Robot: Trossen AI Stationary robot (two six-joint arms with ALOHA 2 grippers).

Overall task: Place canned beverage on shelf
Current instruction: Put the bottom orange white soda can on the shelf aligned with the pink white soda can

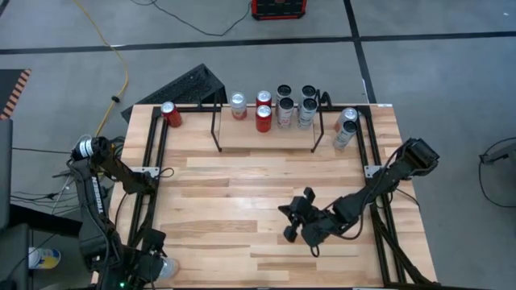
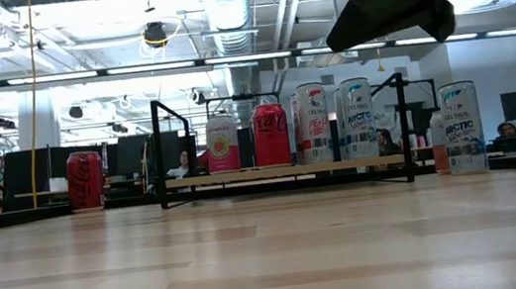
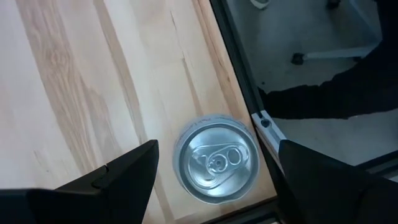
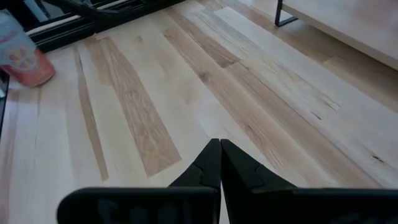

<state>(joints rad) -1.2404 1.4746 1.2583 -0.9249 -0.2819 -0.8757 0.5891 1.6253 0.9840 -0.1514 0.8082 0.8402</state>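
Observation:
A can with a silver top stands upright on the table at its near left corner. My left gripper hangs open above it, one finger on either side, both clear of the can. The shelf, a light board on thin black uprights, stands at the table's far edge and carries several cans. My right gripper is shut on nothing, above the table's near middle.
A red can stands left of the shelf and two cans right of it. Black rails run along the table's left and right sides. Bare wood lies between the shelf and the grippers.

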